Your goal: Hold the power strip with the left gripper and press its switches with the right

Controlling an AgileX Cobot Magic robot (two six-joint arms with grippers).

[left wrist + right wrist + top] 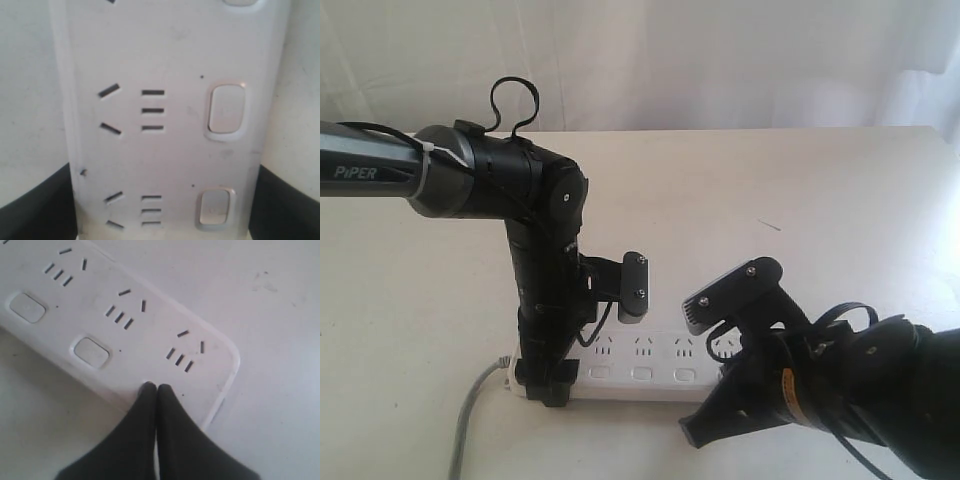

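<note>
Power strip [650, 372] flat on the table [840, 200] — we see the left gripper [548, 388] clamping its cord end steady, so the right gripper [151, 389], jaws together, can bear on the end switch.

Power strip [655, 358]: long white bar, flat on tabletop [820, 200], lower centre; grey cord [468, 415] leftward; white switches [642, 374] in row.

Bright diffuse light through the white curtain [720, 60] washes out the exterior view; shadows on the pale tabletop [840, 220] are faint, and both wrist views are soft, the long white plastic power strip [165, 150] hazy, low in contrast.
</note>
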